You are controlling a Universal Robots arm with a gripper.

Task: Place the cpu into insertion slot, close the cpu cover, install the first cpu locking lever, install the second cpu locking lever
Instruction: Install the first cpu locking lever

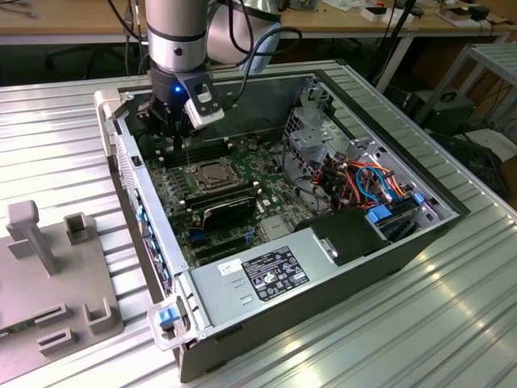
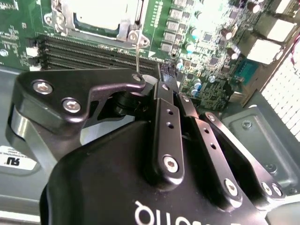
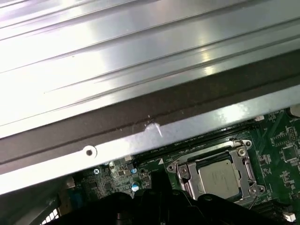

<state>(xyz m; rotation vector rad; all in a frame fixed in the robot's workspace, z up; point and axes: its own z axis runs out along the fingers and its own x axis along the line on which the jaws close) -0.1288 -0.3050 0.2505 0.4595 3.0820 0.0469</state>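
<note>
As cpu cover [image 3: 185,174] overlaps, cpu [image 3: 219,180] edges obsc.

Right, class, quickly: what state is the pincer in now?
Pincer: fingers look shut; they do not grip the thin locking lever beside them.

- Exterior view: lit pretty evenly from overhead, soft streaky glare picked up along the ribbed metal table [image 1: 436,323].
- The motherboard [image 1: 182,206] is left kinda dim, shaded by the computer case [image 1: 388,267] walls; a blue light [image 1: 176,89] is seen glowing on the arm [image 1: 179,32].
- Second wrist view: the cpu [image 2: 101,11] top is blown out to white.
- First wrist view: the table is washed out by heavy glare.
</note>
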